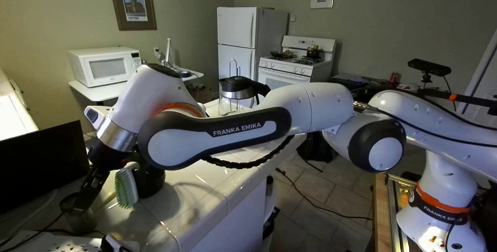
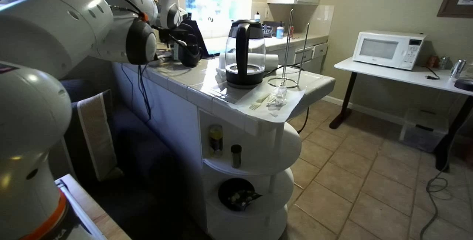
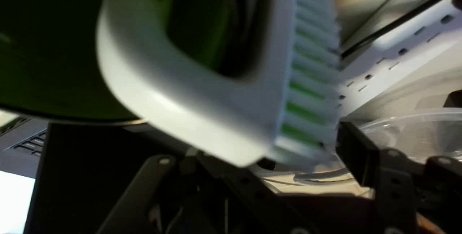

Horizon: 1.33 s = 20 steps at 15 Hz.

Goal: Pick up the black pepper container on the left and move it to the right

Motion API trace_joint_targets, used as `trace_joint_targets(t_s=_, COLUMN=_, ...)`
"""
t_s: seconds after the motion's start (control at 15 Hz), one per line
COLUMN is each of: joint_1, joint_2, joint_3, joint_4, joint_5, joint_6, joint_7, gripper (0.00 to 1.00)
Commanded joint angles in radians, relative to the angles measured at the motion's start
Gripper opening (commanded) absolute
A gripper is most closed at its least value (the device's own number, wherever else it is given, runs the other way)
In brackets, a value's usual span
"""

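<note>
Gripper [image 3: 307, 163], fingers [image 3: 355, 154] parted, beside the brush [image 3: 249, 111]. In an exterior view it overlaps the grey cylinder [image 1: 80, 223]; contact is unclear.

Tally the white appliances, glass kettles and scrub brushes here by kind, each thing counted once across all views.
White appliances (two-door refrigerator, freestanding stove, boxy microwave): 3
Black-handled clear glass kettle: 1
Green-and-white handled scrub brush: 1
Total: 5

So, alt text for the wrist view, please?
A white plastic brush with curved handle and green-and-white bristles dominates, overlapping a dark green curved surface. Below, the black two-fingered tool stands open; a clear rounded object shows at right.
</note>
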Motion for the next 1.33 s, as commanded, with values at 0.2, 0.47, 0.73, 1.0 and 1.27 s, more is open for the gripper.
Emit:
trace_joint_targets(t_s=0.2, joint_1=-0.022, joint_2=0.025, joint_3=0.055, joint_4=0.018, joint_5=0.061, joint_6=0.018, joint_7=-0.087, gripper=0.71)
trace_joint_targets(t_s=0.47, joint_1=-0.028, joint_2=0.029, joint_3=0.067, joint_4=0.017, joint_5=0.066, joint_6=0.018, joint_7=-0.117, gripper=0.30)
trace_joint_targets(t_s=0.73, joint_1=-0.036, joint_2=0.030, joint_3=0.072, joint_4=0.013, joint_5=0.071, joint_6=0.016, joint_7=-0.128, gripper=0.39)
trace_joint_targets(t_s=1.0, joint_1=-0.031, joint_2=0.022, joint_3=0.063, joint_4=0.009, joint_5=0.067, joint_6=0.001, joint_7=-0.107, gripper=0.24)
trace_joint_targets(t_s=1.27, joint_1=-0.010, joint_2=0.000, joint_3=0.053, joint_4=0.006, joint_5=0.058, joint_6=-0.021, joint_7=-0.075, gripper=0.24)
